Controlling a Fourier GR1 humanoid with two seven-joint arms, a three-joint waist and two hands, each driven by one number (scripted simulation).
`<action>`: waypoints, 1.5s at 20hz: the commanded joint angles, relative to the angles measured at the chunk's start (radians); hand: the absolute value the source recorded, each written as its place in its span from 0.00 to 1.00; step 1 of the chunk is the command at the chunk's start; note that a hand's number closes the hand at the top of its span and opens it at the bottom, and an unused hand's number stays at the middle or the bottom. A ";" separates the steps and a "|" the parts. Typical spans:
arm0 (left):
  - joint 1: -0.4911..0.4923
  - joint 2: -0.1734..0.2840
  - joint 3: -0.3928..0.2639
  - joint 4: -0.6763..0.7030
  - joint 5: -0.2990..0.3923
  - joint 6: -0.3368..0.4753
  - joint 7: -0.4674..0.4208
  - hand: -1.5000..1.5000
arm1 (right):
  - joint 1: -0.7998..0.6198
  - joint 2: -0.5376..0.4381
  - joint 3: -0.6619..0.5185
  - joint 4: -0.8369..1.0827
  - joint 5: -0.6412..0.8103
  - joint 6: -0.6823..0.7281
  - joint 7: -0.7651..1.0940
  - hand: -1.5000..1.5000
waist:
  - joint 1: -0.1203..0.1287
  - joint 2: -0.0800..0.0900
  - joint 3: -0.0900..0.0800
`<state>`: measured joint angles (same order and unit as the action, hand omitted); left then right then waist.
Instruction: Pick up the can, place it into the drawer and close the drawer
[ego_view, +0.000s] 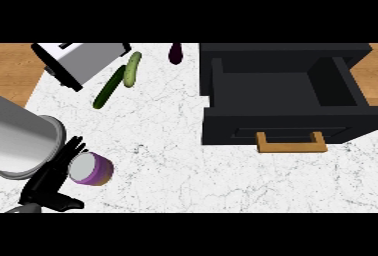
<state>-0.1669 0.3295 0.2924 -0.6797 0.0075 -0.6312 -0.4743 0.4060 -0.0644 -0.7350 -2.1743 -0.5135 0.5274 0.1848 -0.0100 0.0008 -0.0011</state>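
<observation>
A short purple can with a pale lid stands upright on the white marble counter at the lower left. My left hand is right beside its left side, fingers fairly straight above the can and the thumb below it, open and not curled round it. A large grey cylinder fills the left edge. At the right, the black drawer is pulled open and holds nothing, its wooden handle facing me. The right hand does not show.
A silver toaster stands at the back left. Two green cucumbers lie next to it, and a dark eggplant rests at the back edge. Bare marble lies between the can and the drawer.
</observation>
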 joint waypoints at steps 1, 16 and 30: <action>-0.056 -0.023 -0.021 0.128 -0.028 -0.021 -0.081 0.00 | -0.009 0.012 -0.004 -0.032 -0.006 -0.015 0.034 0.00 | -0.002 0.001 0.000; -0.126 -0.053 -0.037 0.199 0.045 -0.135 -0.007 1.00 | 0.056 0.064 0.010 -0.035 0.003 0.056 -0.025 0.00 | 0.001 -0.003 0.002; -0.179 -0.204 0.020 -0.081 0.220 0.067 0.148 1.00 | 0.039 0.063 -0.007 -0.094 -0.037 -0.014 0.062 0.00 | 0.016 -0.006 0.003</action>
<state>-0.3282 0.1929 0.2674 -0.6930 0.1714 -0.6835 -0.3452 0.4515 -0.0193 -0.7508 -2.2694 -0.5781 0.5207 0.2570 0.0028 -0.0050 0.0008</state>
